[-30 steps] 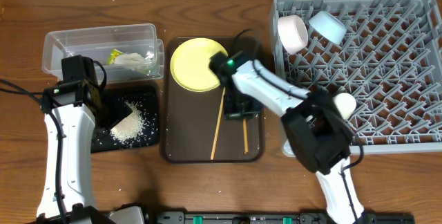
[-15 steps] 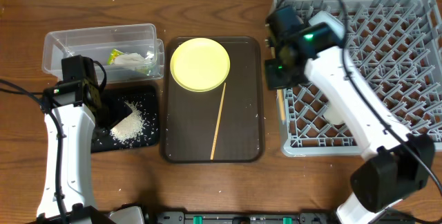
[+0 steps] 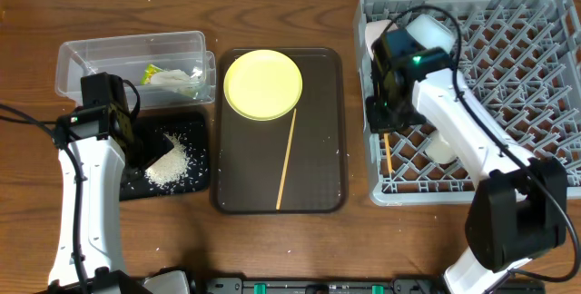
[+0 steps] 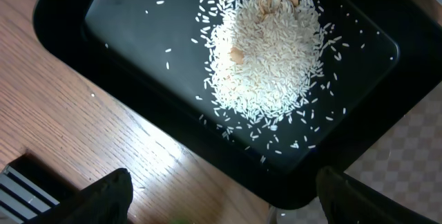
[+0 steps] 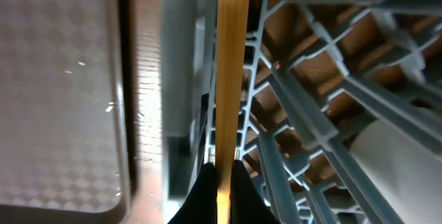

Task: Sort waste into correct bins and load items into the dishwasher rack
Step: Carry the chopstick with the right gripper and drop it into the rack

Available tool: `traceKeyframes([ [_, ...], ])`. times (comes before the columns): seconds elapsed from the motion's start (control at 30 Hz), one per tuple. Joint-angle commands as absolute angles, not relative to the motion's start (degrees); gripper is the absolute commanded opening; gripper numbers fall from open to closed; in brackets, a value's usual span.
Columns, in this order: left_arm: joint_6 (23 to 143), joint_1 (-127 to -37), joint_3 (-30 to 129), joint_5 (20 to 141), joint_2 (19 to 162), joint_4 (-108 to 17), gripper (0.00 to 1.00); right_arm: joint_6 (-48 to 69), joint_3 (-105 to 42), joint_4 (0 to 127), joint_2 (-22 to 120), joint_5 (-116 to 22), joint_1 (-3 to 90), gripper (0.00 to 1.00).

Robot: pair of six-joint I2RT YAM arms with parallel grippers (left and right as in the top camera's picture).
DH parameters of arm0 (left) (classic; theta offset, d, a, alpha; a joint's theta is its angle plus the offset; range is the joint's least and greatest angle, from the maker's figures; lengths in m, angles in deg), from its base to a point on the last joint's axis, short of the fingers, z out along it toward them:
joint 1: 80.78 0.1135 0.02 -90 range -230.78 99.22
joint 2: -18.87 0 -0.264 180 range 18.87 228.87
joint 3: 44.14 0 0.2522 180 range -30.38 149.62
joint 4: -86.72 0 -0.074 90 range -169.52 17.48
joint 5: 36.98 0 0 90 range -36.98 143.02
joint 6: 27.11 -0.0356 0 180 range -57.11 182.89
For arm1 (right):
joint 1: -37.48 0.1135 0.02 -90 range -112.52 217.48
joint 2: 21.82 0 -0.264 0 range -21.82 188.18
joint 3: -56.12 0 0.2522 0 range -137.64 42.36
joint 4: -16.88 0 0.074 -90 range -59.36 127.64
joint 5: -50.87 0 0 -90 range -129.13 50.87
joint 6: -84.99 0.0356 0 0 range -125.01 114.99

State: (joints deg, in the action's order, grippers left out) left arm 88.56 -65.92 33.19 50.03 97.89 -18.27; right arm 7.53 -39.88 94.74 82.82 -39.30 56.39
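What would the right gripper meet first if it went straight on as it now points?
Probably the grey dishwasher rack: the right gripper, shut on a wooden chopstick, points down at its left edge grid, and the chopstick would touch first. Depth is unclear.

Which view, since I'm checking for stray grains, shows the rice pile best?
Left wrist: the rice pile lies close up in the black tray, single grains distinct. Overhead shows it as a small white patch. Right wrist shows none.
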Motion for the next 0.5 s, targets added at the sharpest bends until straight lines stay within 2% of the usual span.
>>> traceKeyframes([
  [0.0, 88.72, -65.68, 33.61, 49.77, 97.48, -18.09, 0.88, 6.72, -38.76, 93.36, 83.0, -39.17, 56.2, 0.06],
  [0.07, 88.72, -65.68, 33.61, 49.79, 97.48, -18.09, 0.88, 6.7, -38.85, 92.9, 82.95, -39.17, 56.24, 0.16],
  [0.13, 88.72, -65.68, 33.61, 49.79, 97.48, -18.07, 0.88, 6.7, -39.42, 93.16, 82.85, -39.17, 56.24, 0.36],
  [0.17, 88.72, -65.68, 33.61, 49.79, 97.48, -18.07, 0.88, 6.7, -39.86, 93.41, 82.69, -39.14, 56.24, 0.43],
  [0.47, 88.72, -65.68, 33.61, 49.79, 97.48, -18.09, 0.88, 6.7, -48.67, 93.41, 77.58, -39.73, 58.75, 0.45],
])
